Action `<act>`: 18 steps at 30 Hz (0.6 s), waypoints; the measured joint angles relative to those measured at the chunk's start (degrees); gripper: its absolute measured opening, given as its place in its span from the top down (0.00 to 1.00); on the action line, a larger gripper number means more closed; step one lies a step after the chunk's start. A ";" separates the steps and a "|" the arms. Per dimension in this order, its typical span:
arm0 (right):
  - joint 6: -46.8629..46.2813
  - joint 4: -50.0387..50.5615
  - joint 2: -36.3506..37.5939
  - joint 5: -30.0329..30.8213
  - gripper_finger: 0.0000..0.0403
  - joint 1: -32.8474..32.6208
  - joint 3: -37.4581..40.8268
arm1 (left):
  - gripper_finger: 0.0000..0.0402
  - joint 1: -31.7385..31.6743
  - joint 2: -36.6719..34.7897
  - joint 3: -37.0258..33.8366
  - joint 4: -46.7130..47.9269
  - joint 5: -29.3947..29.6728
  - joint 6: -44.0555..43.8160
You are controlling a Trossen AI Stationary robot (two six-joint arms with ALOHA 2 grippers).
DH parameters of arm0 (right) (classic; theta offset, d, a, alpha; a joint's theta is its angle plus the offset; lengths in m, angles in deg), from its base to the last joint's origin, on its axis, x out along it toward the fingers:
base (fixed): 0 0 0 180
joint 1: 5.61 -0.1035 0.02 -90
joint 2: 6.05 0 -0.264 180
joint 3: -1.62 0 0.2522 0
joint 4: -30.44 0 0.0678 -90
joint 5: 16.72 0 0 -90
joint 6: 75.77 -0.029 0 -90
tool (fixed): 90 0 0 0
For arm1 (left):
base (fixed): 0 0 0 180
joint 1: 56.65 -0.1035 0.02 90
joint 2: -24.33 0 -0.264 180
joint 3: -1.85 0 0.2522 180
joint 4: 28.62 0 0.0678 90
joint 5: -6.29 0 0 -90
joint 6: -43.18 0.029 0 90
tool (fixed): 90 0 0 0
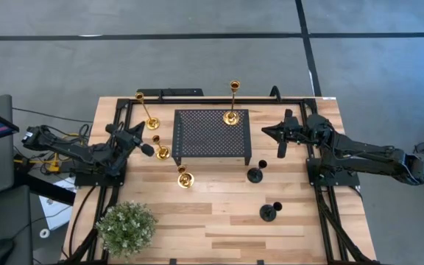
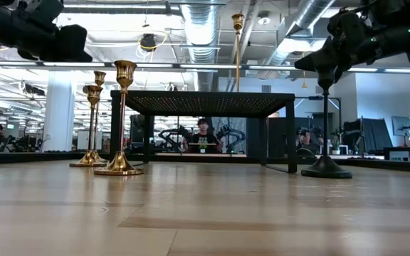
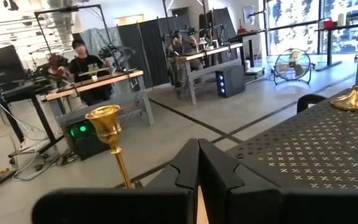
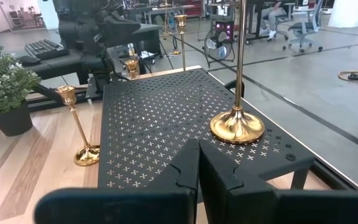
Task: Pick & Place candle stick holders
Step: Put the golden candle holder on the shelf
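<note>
One tall gold candle stick holder (image 1: 232, 115) stands with its round base (image 4: 237, 127) on the black perforated stand (image 1: 212, 135). The other tall gold one (image 1: 150, 121) stands on the table left of the stand. Two short gold holders (image 1: 163, 152) (image 1: 185, 179) stand at the stand's near left. Two short black holders (image 1: 255, 174) (image 1: 269, 213) stand on the table at the near right. My left gripper (image 1: 148, 149) is shut and empty, above the table by the short gold holders. My right gripper (image 1: 266, 132) is shut and empty, just right of the stand.
A green potted plant (image 1: 126, 228) stands at the table's near left corner. A black frame (image 1: 197, 94) runs along the table's far and side edges. Bare wood lies between the stand and the near edge. People sit at desks in the room behind (image 2: 203, 135).
</note>
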 joint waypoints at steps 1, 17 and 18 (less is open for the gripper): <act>0.01 -0.01 0.00 0.00 1.00 0.00 0.00 | 0.98 0.00 0.00 0.00 0.02 0.11 0.00; 1.06 0.03 0.00 -0.02 1.00 0.00 -0.04 | 0.99 -0.02 0.00 0.00 -0.22 3.73 4.09; 1.32 0.03 0.00 -0.01 1.00 0.00 -0.04 | 0.99 -0.02 0.00 0.00 -0.30 2.83 4.09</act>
